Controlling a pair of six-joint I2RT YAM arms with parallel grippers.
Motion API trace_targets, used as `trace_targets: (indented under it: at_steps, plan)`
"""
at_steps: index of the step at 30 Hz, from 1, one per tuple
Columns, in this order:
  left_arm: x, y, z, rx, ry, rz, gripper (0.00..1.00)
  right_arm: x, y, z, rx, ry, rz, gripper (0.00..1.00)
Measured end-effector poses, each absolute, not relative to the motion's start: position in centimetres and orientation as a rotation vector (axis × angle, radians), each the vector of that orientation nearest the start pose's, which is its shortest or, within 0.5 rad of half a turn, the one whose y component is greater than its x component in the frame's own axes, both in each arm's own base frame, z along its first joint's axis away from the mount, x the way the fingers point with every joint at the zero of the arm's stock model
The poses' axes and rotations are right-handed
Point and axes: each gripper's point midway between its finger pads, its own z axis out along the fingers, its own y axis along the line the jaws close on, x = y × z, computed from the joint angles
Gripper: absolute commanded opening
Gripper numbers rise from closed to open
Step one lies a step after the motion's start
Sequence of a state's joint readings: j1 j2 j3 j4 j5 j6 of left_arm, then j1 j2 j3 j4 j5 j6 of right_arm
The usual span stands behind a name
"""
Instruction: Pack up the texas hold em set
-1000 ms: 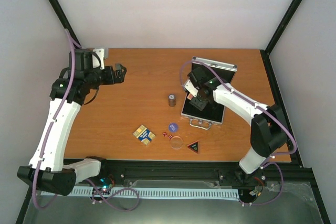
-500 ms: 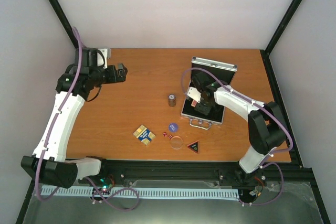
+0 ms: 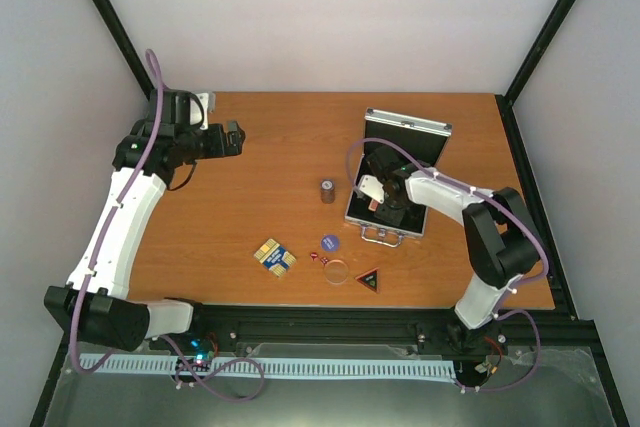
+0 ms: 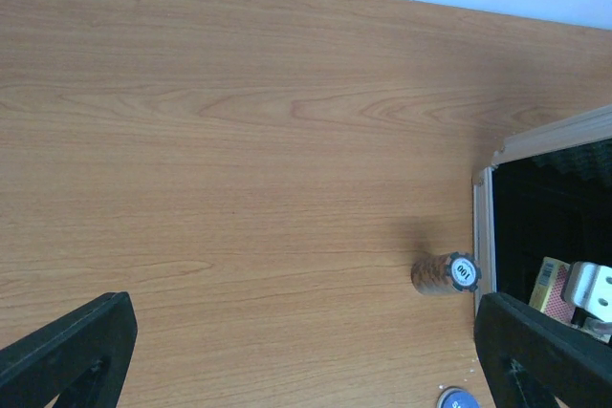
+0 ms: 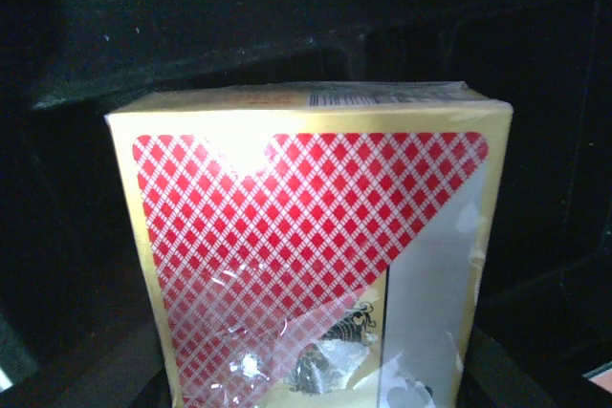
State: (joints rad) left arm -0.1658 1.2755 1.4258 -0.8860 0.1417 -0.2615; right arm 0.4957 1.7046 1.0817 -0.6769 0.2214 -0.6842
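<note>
The silver case (image 3: 432, 134) lies open at the right with its black lining (image 5: 239, 16) showing. My right gripper (image 3: 379, 201) is down inside it, shut on the red card deck (image 5: 306, 226), which fills the right wrist view. The deck also shows in the left wrist view (image 4: 552, 284). The dark cylinder (image 3: 327, 191) stands left of the case. The blue-gold deck (image 3: 275, 256), blue chip (image 3: 330, 242), red dice (image 3: 322, 258), clear disc (image 3: 338, 271) and black triangle (image 3: 369, 280) lie near the front. My left gripper (image 3: 233, 137) is open and empty at the far left.
The case handle (image 3: 382, 237) points toward the front edge. In the left wrist view the cylinder (image 4: 445, 274) sits just beside the case rim (image 4: 483, 226), with bare wood (image 4: 239, 188) to its left. Black frame rails border the table.
My right gripper has moved lower into the case with the red deck. My left arm has hardly moved; its gripper stays open.
</note>
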Motion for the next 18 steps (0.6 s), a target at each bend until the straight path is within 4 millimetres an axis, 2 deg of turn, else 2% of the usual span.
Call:
trace_targets:
  at_steps: [3,5,8,10,18]
  plan:
    - [34.87,-8.29,29.84,-0.038,2.327,-0.380,1.00,33.04,13.53,4.17,-1.572,2.423,-0.353,0.62]
    - [34.90,-8.29,29.83,-0.038,2.326,-0.380,1.00,33.11,13.52,3.90,-1.576,2.429,-0.353,0.73]
    - [34.96,-8.30,29.78,-0.038,2.327,-0.380,1.00,33.13,13.53,3.79,-1.577,2.431,-0.353,0.75]
    - [35.00,-8.31,29.69,-0.039,2.330,-0.379,1.00,33.18,13.54,3.83,-1.578,2.429,-0.354,0.82]
    - [35.04,-8.32,29.64,-0.039,2.332,-0.380,1.00,33.81,13.83,4.67,-1.547,2.428,-0.354,0.84]
